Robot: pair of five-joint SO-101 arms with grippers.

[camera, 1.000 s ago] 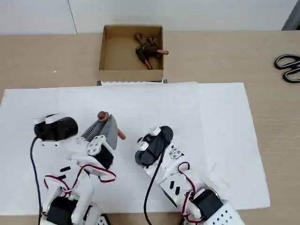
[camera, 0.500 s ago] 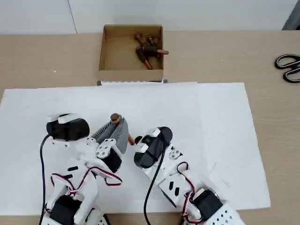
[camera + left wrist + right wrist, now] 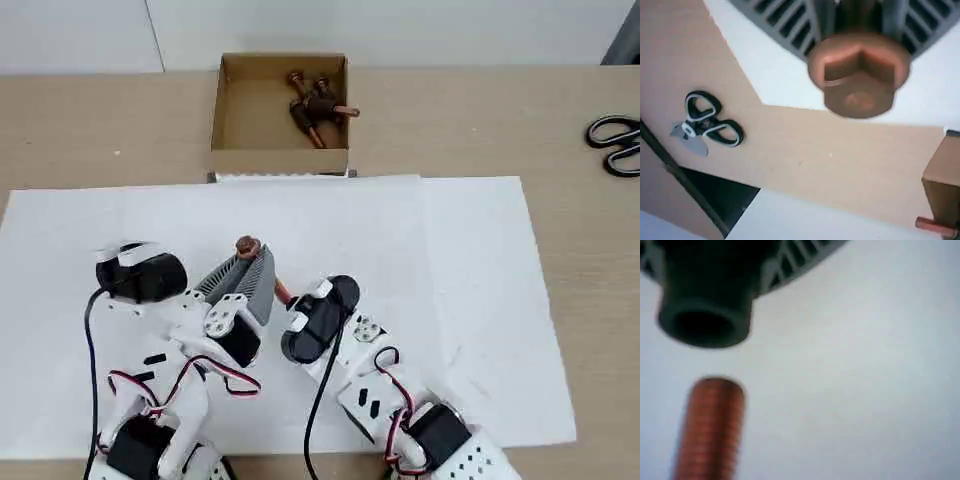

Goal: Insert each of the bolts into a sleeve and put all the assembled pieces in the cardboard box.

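My left gripper [image 3: 255, 272] is shut on a copper bolt [image 3: 248, 247], hex head pointing away from the arms and threaded tip [image 3: 283, 293] slanting toward the right arm. In the left wrist view the bolt head [image 3: 858, 75] sits just beyond the grey fingers [image 3: 785, 20]. My right gripper [image 3: 705, 265] is shut on a black sleeve [image 3: 705, 315], and the bolt's threaded end [image 3: 712, 425] stands just short of the sleeve's open bore, roughly in line and apart. From above, the right wrist camera [image 3: 318, 318] hides the sleeve. The cardboard box [image 3: 280, 160] at the back holds several assembled pieces [image 3: 315, 105].
A white paper sheet [image 3: 450, 270] covers the table in front of both arms. Scissors [image 3: 615, 145] lie at the far right edge on the bare wood and also appear as scissors [image 3: 705, 125] in the left wrist view. A box corner [image 3: 945, 175] shows there too.
The left arm has carried the bolt to the right, bringing its threaded tip close to the right arm. The right arm has shifted slightly toward the left arm.
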